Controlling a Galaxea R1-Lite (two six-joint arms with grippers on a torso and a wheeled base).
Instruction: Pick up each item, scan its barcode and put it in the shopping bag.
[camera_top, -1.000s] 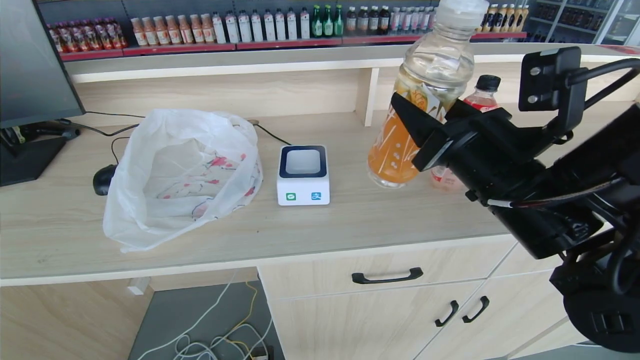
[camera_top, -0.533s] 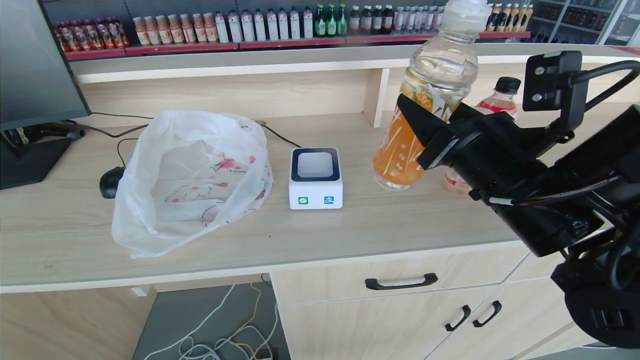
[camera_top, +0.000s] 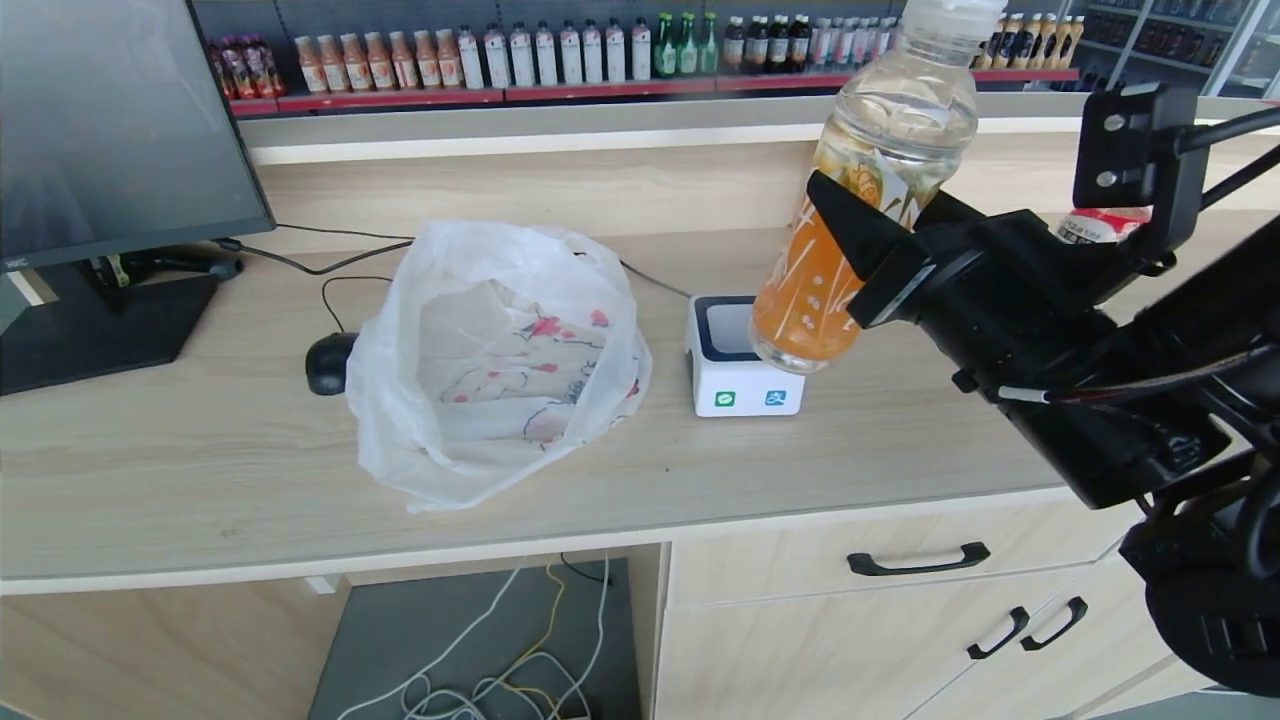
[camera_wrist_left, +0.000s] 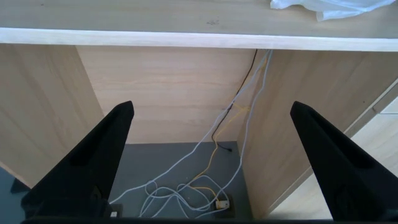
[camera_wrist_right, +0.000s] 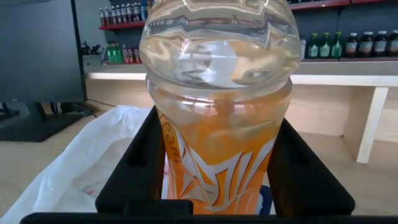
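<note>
L gripper (camera_wrist_left: 211, 106): wide open, empty, raised, by near table (camera_wrist_left: 186, 37) edge.
Bag (camera_top: 500, 350): on table, left of scanner, mouth gaping up. Thin floppy film, prob. sags shut if nudged.
Scanner (camera_top: 735, 385): white box, window facing up, just right of bag.
Bottle (camera_top: 880, 140): off table, near upright, base over scanner's right edge. Clear drink fills most of it, so prob. weighty. Wall smooth and round, may twist in grip; stiff enough to squeeze.
R gripper (camera_wrist_right: 221, 118): clamped across bottle's mid body, on label. Sound hold pt, prob. near balance. Can't tell where barcode sits.
2nd bottle (camera_top: 1095, 225): far right, behind R arm, red label.
</note>
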